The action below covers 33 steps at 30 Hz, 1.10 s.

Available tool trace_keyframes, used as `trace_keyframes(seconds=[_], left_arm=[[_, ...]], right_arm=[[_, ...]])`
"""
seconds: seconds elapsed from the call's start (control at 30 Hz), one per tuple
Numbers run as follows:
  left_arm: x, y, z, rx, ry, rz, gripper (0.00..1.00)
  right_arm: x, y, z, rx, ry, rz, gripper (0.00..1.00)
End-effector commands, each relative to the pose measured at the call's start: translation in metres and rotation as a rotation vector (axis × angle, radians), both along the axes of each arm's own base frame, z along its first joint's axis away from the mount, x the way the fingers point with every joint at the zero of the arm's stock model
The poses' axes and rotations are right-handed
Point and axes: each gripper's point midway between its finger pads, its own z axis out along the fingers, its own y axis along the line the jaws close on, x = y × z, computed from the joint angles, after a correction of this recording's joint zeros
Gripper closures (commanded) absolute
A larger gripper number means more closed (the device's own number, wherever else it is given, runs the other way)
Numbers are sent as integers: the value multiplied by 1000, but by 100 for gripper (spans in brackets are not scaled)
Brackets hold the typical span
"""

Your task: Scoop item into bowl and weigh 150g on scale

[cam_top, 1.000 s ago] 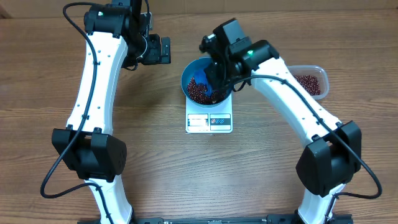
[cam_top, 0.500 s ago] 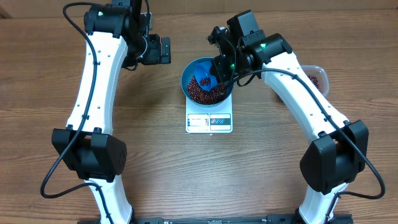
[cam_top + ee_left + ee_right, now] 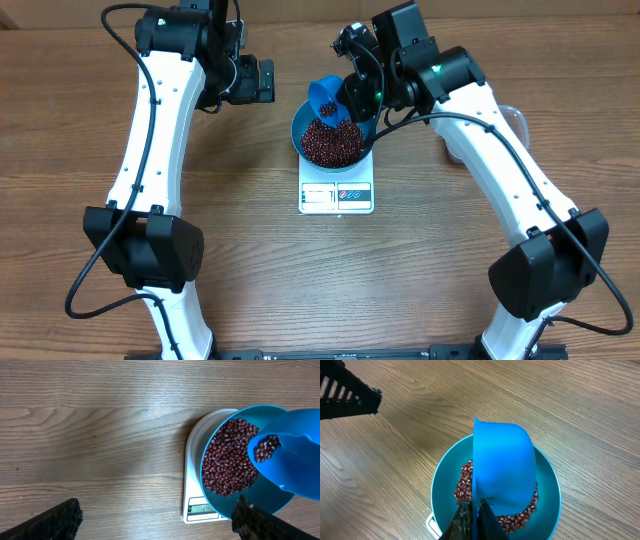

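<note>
Small blue scoop [image 3: 323,97] pinched by right gripper [image 3: 472,510], long axis toward bench's [image 3: 420,280] left edge, above red-brown beans [image 3: 328,143] in round deep-blue bowl [image 3: 297,130]; left gripper [image 3: 266,80] spread.

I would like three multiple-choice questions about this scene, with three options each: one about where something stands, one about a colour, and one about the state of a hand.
1. The bowl stands:
A. on the scale
B. left of the scale
C. behind the scale

2. The scoop is:
A. white
B. blue
C. red

3. The right hand is:
A. open above the scoop
B. shut and empty
C. shut on the scoop

Answers:
1 A: the overhead view shows the scale's display just below the bowl's rim.
2 B: both wrist views show it bright blue.
3 C: in the right wrist view its fingers pinch the scoop's near end.
</note>
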Motion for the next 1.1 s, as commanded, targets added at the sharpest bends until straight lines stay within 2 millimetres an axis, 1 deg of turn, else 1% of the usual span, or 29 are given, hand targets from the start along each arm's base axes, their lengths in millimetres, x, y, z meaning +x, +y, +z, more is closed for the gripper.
trace_keyframes(seconds=[0.0,0.07,0.17,0.47,0.6,0.63,0.7,0.8,0.87,0.9,0.97,1.0,1.03,1.07], left_arm=[[1,0,20,-7,-57,-24,0],[1,0,20,-7,-57,-24,0],[1,0,20,-7,-57,-24,1],[1,0,20,-7,-57,-24,0],[1,0,20,-7,-57,-24,0],[1,0,20,-7,-57,-24,0],[1,0,20,-7,-57,-24,0],[1,0,20,-7,-57,-24,0],[1,0,20,-7,-57,-24,1],[1,0,20,-7,-57,-24,0],[1,0,20,-7,-57,-24,1],[1,0,20,-7,-57,-24,0],[1,0,20,-7,-57,-24,0],[1,0,20,-7,-57,-24,1]], right_arm=[[4,-9,25,-12,-71,-25,96],[2,-10,24,-18,-60,-24,96],[-3,-11,20,-56,-74,36,96],[-2,-11,20,-58,-77,37,96],[-9,-5,19,-57,-63,57,96],[-8,-8,17,-78,-68,46,96],[2,-24,14,-164,-98,-18,96],[-6,-12,15,-109,-77,28,96],[-1,-21,13,-167,-96,3,96],[0,-20,14,-149,-89,-20,96],[-9,-8,15,-110,-79,59,96],[-10,-10,13,-144,-94,77,96],[-3,-20,12,-201,-117,32,96],[1,-23,13,-198,-117,-15,96]])
